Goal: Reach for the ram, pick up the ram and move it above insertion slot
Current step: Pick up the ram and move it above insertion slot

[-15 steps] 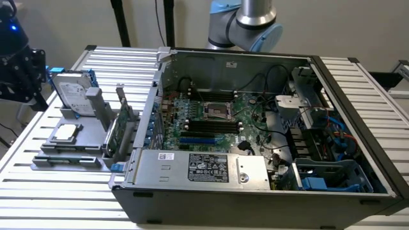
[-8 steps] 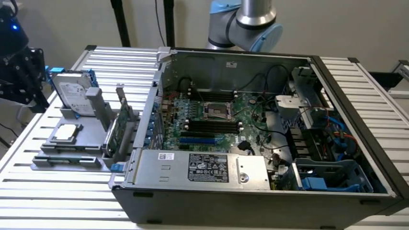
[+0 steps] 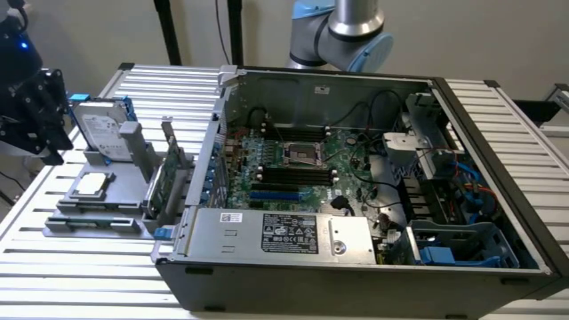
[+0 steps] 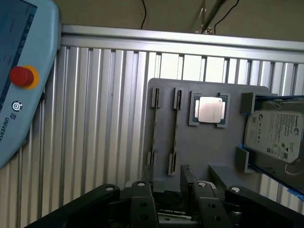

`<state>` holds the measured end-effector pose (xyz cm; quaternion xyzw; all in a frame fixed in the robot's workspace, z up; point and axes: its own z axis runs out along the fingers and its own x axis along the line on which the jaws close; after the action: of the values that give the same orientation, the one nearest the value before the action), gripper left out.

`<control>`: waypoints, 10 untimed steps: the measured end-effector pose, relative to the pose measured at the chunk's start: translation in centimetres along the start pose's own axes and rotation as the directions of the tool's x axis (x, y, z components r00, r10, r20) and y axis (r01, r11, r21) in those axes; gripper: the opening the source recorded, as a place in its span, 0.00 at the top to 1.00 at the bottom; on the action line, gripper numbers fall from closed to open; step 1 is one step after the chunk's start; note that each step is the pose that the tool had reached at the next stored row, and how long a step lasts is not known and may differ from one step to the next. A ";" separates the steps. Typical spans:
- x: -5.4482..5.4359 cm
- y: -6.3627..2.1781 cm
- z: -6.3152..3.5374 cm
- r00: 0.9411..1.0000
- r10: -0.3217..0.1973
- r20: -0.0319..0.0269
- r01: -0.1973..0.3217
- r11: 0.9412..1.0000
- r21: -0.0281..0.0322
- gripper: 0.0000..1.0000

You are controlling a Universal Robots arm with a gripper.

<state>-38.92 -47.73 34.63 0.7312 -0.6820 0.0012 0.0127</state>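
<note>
My black claw [image 4: 167, 189] hangs released and empty over the near edge of the matte grey holder [image 4: 205, 153], so nothing is lifted yet: the ram [image 4: 175, 133], a thin flat stick, stands on edge in a holder groove, and the dark memory slots [image 3: 298, 175] in the metal case [image 3: 356, 273] beyond the holder lie unfilled.

Ahead of the spread black gripper fingers [image 4: 142, 208], the flat grey plastic tray [image 4: 209, 152] lies open from above. A standing silver hard drive [image 4: 275, 135] walls one flank. On the other, the ribbed aluminium table [image 4: 95, 118] runs free up to a pale-blue pendant [image 4: 35, 45].
</note>
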 end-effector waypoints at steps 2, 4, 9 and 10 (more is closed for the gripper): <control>0.1 0.16 0.36 1.000 0.000 0.000 0.000 1.000 0.000 0.64; 0.1 0.33 0.74 1.000 -0.001 0.000 0.001 1.000 0.000 0.64; 0.3 0.63 1.65 1.000 -0.003 0.000 0.003 1.000 0.000 0.64; 0.4 0.65 1.83 1.000 -0.004 0.000 0.004 1.000 0.000 0.64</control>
<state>-39.57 -48.18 32.83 0.7327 -0.6805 0.0012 0.0127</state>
